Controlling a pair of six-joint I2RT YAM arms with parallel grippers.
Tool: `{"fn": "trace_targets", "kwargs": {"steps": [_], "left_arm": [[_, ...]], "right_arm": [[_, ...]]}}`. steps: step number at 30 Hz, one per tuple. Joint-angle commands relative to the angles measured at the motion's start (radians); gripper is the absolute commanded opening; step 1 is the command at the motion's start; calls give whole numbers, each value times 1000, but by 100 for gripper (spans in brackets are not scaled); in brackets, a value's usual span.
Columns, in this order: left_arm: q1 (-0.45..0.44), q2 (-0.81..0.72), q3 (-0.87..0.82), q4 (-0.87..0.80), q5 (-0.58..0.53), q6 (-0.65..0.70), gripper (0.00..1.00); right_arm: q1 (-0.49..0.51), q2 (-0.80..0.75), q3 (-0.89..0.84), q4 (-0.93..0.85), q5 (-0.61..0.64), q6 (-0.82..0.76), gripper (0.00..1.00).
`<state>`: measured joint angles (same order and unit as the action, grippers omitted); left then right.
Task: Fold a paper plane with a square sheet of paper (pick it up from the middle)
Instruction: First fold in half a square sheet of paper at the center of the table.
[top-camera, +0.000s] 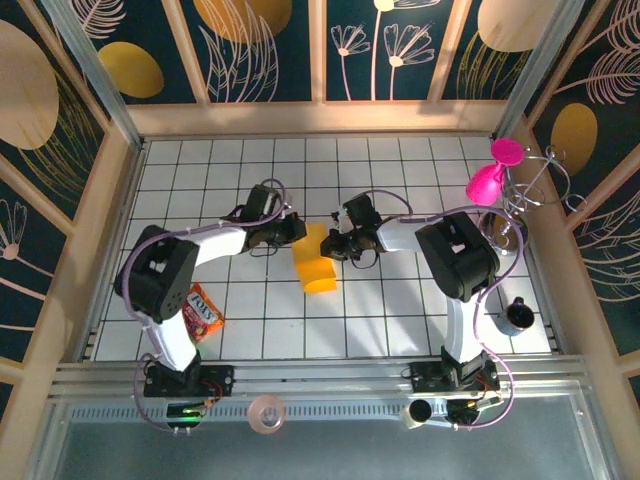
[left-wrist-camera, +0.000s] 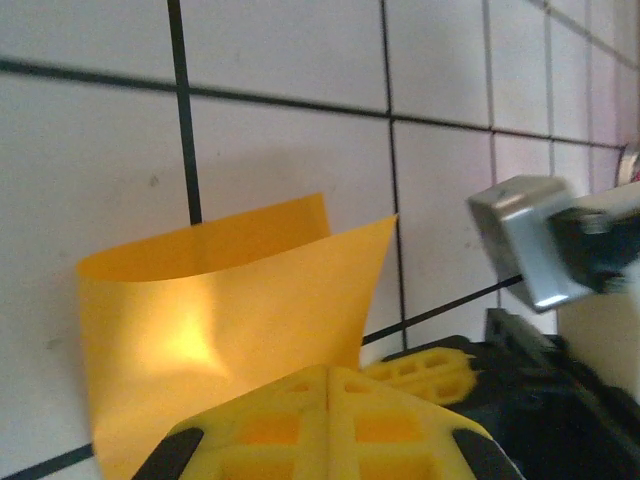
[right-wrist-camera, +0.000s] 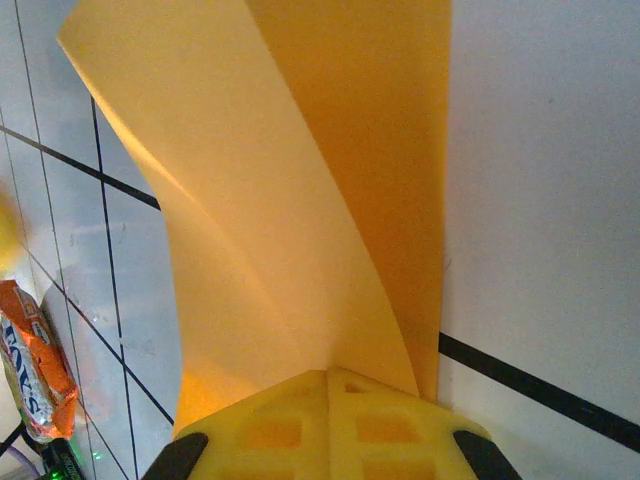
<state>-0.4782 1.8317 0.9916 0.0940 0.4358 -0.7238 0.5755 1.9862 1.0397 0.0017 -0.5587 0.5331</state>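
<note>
A white tiled table (top-camera: 400, 310) with black grid lines sits inside dark floral walls. Nearest the arm bases, a snack packet (top-camera: 203, 312) lies beside the left arm. At mid-table the square sheet of paper (top-camera: 318, 262) stands curled over on itself. The right gripper (top-camera: 333, 243) is clenched on its right side, and the paper fans out from between the yellow fingers (right-wrist-camera: 250, 430). The left gripper (top-camera: 296, 231) is pressed finger to finger, with the sheet rising just beyond its tips. A pink figure (top-camera: 488, 182) stands at the far right.
</note>
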Motion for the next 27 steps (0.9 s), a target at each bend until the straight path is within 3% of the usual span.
{"fn": "trace_targets", "kwargs": {"steps": [1,12,21,27], "left_arm": [[-15,47,40,1,42,-17,6],[17,109,11,-42,-82,16,6],[163,64,-85,-60,-108,65,5],[154,-27,-42,-85,-54,64,6]], "right_arm": [[0,157,-109,-250,279,-13,0],[0,159,-129,-269,314,-13,0],[-1,149,-140,-266,329,-2,0],[1,145,-141,-258,322,-1,0]]}}
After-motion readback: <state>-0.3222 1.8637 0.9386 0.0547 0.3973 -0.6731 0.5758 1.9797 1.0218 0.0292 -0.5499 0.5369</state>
